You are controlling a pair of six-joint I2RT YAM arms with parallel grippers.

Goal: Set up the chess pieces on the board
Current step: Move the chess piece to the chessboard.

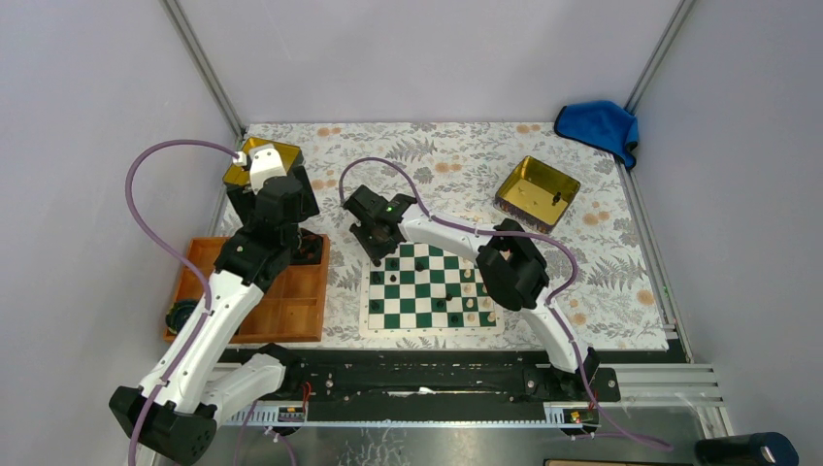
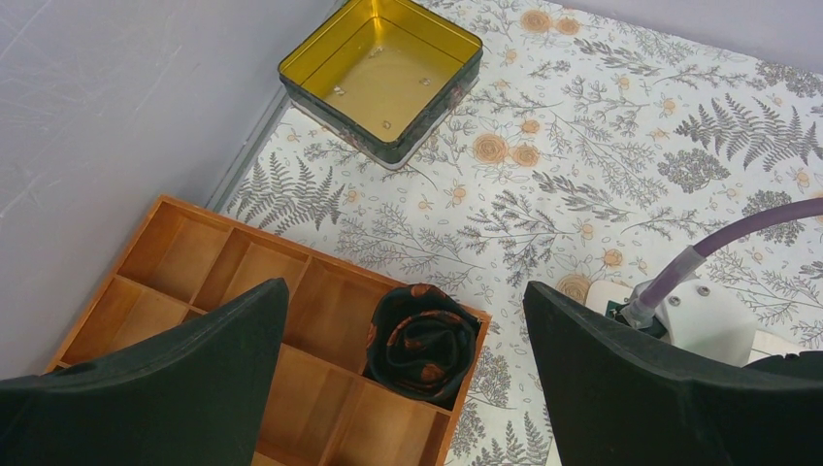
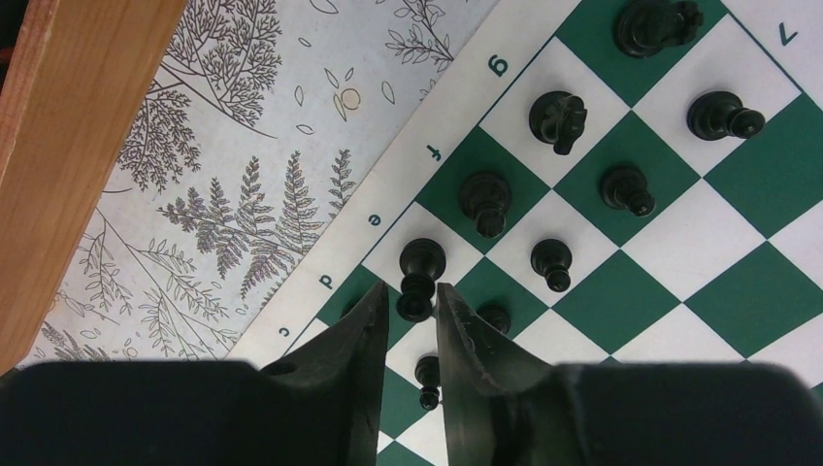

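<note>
The green and white board [image 1: 432, 331] lies in the middle of the table, and its corner fills the right wrist view [image 3: 738, 301]. Several black chess pieces [image 3: 558, 118] stand on its near squares. My right gripper [image 3: 412, 289] hovers low over the board's far left corner [image 1: 381, 254]. Its fingers are a narrow gap apart, and the head of one standing black piece [image 3: 420, 262] sits between the tips with slim gaps on both sides. My left gripper [image 2: 404, 289] is wide open and empty above the orange tray [image 2: 194, 252], also seen from above [image 1: 296, 243].
A dark rolled cloth [image 2: 422, 340] sits in one tray compartment. One gold tin [image 2: 380, 73] stands at the back left, another [image 1: 537, 192] at the back right. A blue cloth [image 1: 599, 124] lies in the far right corner. Cream pieces [image 1: 472, 307] stand on the board's right side.
</note>
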